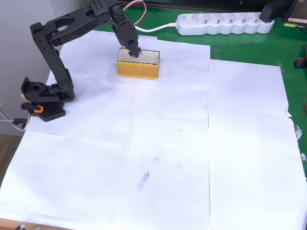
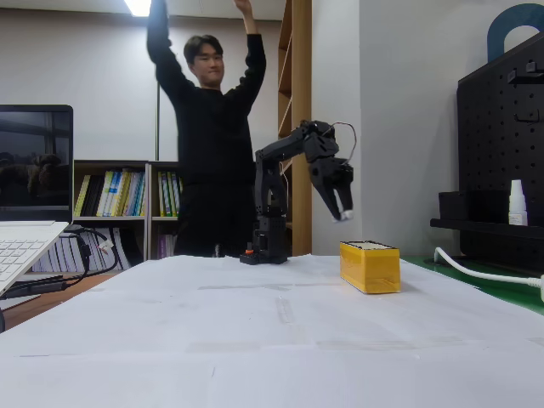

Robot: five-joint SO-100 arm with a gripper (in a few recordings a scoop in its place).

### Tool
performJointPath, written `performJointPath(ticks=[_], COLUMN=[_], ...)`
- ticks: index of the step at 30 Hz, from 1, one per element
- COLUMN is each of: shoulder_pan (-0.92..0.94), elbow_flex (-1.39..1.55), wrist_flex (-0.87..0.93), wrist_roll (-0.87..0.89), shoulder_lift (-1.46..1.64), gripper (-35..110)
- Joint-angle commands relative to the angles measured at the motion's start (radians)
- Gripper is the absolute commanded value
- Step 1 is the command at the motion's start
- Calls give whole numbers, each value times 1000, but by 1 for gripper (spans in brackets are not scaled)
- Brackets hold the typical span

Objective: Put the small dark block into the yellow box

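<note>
Arm poised over the box w/ something pale at its tips.
Gripper point(image 2: 342, 212) hangs above the near-left end of the yellow box point(image 1: 138, 70), prob. lined up for a drop; small dark block not made out (pale speck at tips, too small to tell), so clenched or released: can't tell.

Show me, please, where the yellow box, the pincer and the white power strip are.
yellow box point(image 1: 138, 70): overhead view, mustard front side.
pincer point(image 2: 342, 212): fixed view, between its fingertips.
white power strip point(image 1: 225, 24): overhead view, socket row.
</note>
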Motion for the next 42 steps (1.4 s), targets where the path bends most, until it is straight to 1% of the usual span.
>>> performJointPath(ticks=[1,4,8,15,17,23,26,28,29,39,42], shoulder_pan=[-38,-58,-74,-77,-77,-74,-58,-46,-41,0,28], elbow_flex=[0,-26,-21,-28,-28,-23,-3,26,34,100,94], wrist_flex=[-38,-86,-100,-175,-178,-173,-179,-178,-178,-179,-160], wrist_roll=[28,57,67,109,109,115,94,100,100,161,179], shoulder_lift=[-9,-5,29,61,64,58,58,63,64,54,-52], gripper=[0,0,0,0,3,4,17,37,41,40,40])
